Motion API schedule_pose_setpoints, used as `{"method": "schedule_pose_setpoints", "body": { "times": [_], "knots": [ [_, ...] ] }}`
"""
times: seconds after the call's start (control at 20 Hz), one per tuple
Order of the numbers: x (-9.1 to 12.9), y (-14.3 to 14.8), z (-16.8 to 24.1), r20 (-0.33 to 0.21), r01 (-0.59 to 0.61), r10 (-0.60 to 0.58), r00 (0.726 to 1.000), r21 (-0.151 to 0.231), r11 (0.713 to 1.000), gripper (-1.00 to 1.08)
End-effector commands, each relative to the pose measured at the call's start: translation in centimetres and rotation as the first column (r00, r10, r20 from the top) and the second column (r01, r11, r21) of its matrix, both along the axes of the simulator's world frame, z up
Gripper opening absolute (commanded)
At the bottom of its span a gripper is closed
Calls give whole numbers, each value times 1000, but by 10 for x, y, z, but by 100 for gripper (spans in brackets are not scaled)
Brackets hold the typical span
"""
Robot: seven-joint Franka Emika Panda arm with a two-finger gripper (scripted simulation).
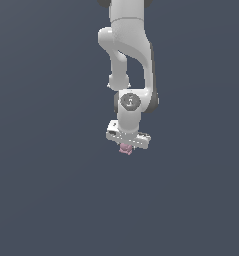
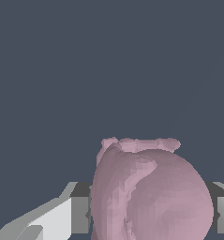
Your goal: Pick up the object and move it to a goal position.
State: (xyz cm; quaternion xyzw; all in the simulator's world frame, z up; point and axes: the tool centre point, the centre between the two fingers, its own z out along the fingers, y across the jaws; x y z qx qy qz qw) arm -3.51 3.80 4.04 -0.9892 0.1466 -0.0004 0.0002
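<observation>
One white robot arm [image 1: 128,55] is being shown from the exterior view, hanging down from the upper edge against a plain dark blue-grey background. One gripper [image 1: 126,148] is being carried at its lower end, with a wide white crossbar lying horizontally. One object [image 1: 125,148] is being seen in the scene: a small dusty-pink lump, narrower than the gripper body, tucked directly beneath the crossbar near its middle. Only the lower part of the object is being shown there; its upper part is being hidden by the gripper.

In the wrist view, the same single object [image 2: 151,192] is being shown very close, filling much of the lower middle of the frame. It is being rendered as a rounded, lumpy pink mass with short stubby bumps along its far edge. Two fingers [image 2: 79,214] are being seen, one grey pad on each side of the object. The object is being held between them, with each pad pressed against a flank of the pink body, so the fingers are closed onto it at a spread matching its width. No supporting surface is being made out under the object in either view; only the even dark background is being seen around it.
</observation>
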Motion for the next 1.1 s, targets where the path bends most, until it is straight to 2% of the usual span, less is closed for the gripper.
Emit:
{"method": "schedule_pose_setpoints", "body": {
  "times": [0.0,0.5,1.05],
  "knots": [
    [0,0,0,0,0,0,1000,0,1000,-100],
    [2,-14,35,0,0,0,1000,0,1000,-100],
    [7,-56,138,0,1,-1,1000,1,1000,-100]
  ]
}}
